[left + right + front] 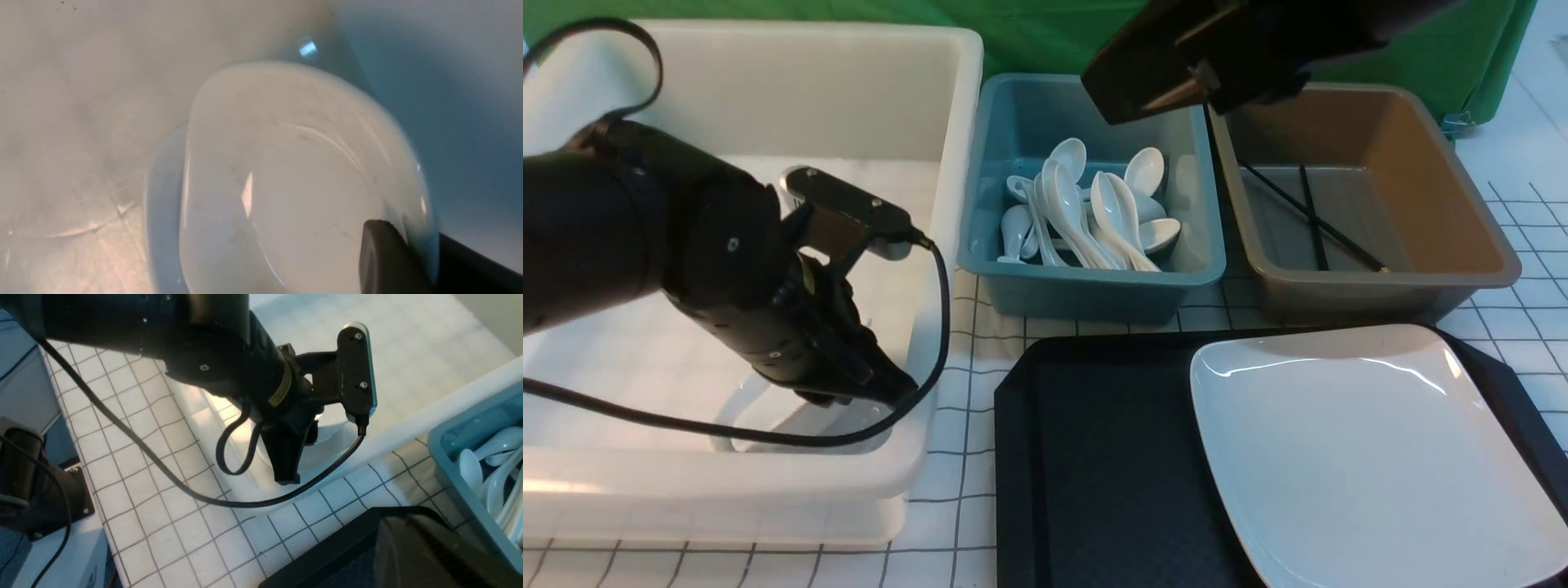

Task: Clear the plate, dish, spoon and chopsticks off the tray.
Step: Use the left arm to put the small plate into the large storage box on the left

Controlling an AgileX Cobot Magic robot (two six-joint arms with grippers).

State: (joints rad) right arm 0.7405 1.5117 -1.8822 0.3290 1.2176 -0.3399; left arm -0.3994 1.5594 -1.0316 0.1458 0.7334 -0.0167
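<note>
Dish step in hand: my left pincer (414,245) is down in the white tub (809,478), fingers on either side of the dish's (302,204) rim; can't tell if they're clamped or letting go. Dish sits over another dish (163,204), tub's near corner. My right pincer (408,528) is closed, nothing seen in it, up above the worktop. Next, I'd say: free the rim, lift straight up without dragging the dish, then go for the plate (1372,457). Plate lies on the tray (1111,425), roughly 4 o'clock from my left pincer, well apart; wide and glossy, so probably needs a firm rim grip. Chopsticks (1313,214) in the brown tub (1388,282), spoons (1066,212) in the blue tub (1094,282), both around 2 o'clock; those look done.
</note>
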